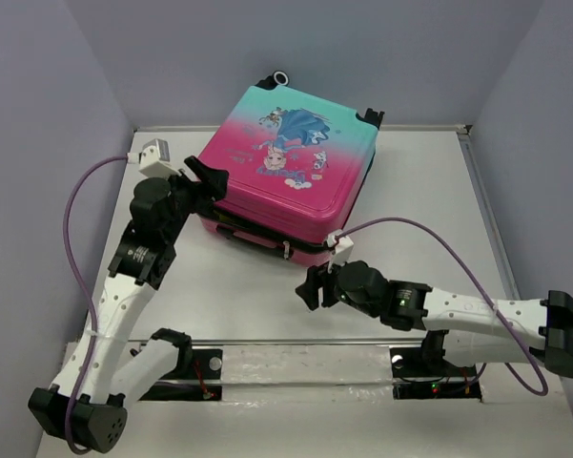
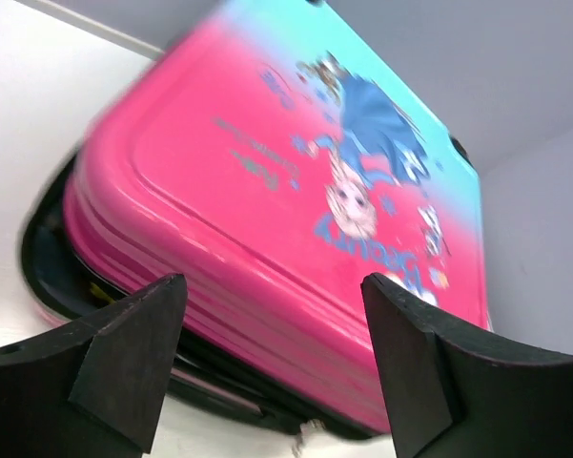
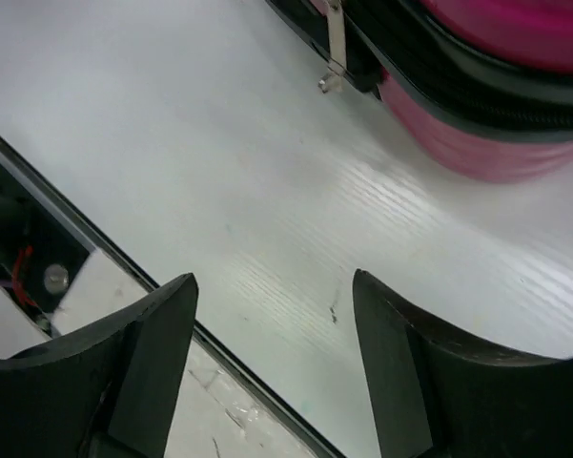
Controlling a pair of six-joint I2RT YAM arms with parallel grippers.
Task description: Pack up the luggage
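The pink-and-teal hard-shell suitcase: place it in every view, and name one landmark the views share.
Top external: the pink-to-teal hard-shell suitcase lies upper centre on the white table, princess print up.
Left wrist: the suitcase fills the middle, blurred, lid facing the camera.
Right wrist: only its near edge, top right.
Shared landmark: the black zip seam round its side.

You're looking at a robot lab cell: plain lavender walls enclose a white counter, with the left arm and right arm bolted at 6 o'clock.
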